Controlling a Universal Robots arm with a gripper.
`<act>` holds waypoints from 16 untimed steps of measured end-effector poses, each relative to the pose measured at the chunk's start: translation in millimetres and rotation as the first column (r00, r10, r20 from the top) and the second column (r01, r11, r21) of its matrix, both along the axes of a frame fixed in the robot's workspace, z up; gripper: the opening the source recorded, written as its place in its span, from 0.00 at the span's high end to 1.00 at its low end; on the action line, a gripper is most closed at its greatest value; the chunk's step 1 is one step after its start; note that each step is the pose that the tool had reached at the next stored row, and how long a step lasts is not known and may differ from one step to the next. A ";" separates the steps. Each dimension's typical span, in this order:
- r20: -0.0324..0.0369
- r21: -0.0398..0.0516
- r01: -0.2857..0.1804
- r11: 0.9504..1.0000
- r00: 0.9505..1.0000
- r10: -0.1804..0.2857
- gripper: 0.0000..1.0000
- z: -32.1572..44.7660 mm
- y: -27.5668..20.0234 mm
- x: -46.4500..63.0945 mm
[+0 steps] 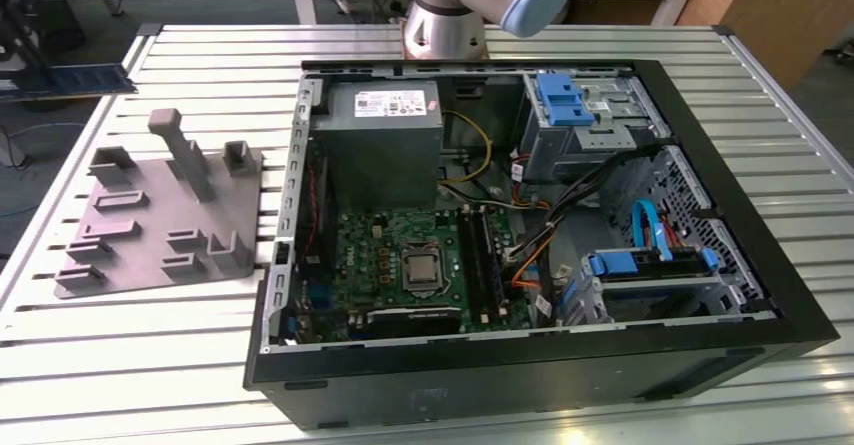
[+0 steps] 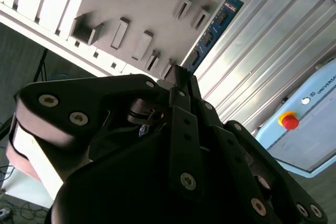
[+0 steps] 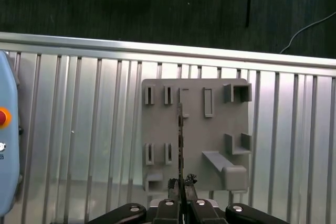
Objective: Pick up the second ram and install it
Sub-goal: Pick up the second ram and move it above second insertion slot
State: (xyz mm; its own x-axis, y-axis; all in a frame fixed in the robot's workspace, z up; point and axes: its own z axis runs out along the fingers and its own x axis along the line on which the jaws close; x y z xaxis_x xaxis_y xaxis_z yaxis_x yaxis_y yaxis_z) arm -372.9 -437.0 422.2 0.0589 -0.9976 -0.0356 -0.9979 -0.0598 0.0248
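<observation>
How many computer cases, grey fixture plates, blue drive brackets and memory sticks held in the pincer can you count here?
Computer case: 1
Grey fixture plate: 1
Blue drive brackets: 2
Memory stick held in the pincer: 1
Total: 5

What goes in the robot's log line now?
gripper: shut on second ram | ram: edge-on over gray fixture plate | install: not done
</observation>
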 end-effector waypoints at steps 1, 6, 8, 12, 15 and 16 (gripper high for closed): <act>0.000 0.000 0.000 1.000 1.000 0.000 0.86 -0.2 0.0 4.5; 0.000 0.000 0.000 1.000 1.000 0.000 0.86 -1.5 0.0 27.3; -0.001 0.000 0.000 1.000 1.000 0.000 0.86 -1.7 0.0 36.2; -0.001 0.000 0.000 1.000 1.000 0.000 0.86 -2.1 0.0 54.5; -0.001 0.000 0.000 1.000 1.000 0.000 0.86 -2.3 0.0 68.4; -0.001 0.000 0.000 1.000 1.000 0.000 0.86 -2.4 0.1 72.9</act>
State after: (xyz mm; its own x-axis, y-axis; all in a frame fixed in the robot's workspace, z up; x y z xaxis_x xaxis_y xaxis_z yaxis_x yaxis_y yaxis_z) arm -300.0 -436.9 419.8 0.0587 -0.9976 -0.0356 -0.9979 -0.0596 0.0257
